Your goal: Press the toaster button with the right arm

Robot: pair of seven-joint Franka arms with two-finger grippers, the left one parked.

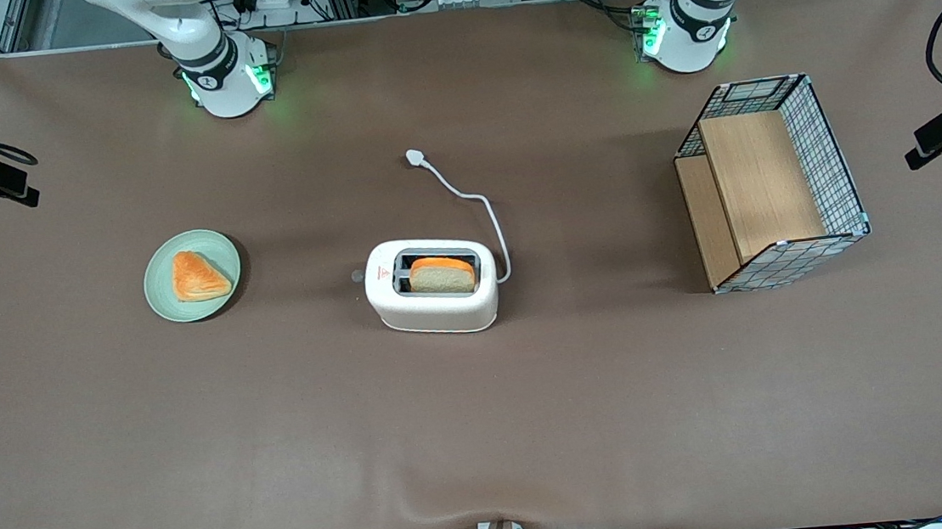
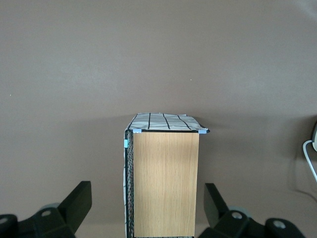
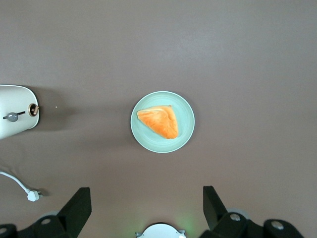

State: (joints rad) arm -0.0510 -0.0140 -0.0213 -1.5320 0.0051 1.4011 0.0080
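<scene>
Front view: toaster [image 1: 432,287] sat mid-table w/ a bread slice [image 1: 443,275] in its slot; toaster button [image 1: 358,276] stuck out of the narrow end facing the working arm's end, bare cloth between it and the green plate [image 1: 191,275] w/ pastry [image 1: 197,276]. Both arm [image 1: 200,45] bases showed; cord [image 1: 474,204] trailed toward the arms.

Right wrist view: gripper [image 3: 146,210] hung high over the plate [image 3: 184,134], fingers [image 3: 77,208] spread wide, holding nothing; toaster end [image 3: 15,116] at frame edge.

Left wrist view: the wire-and-wood basket [image 2: 166,181], toaster edge and cord at frame edge.
</scene>
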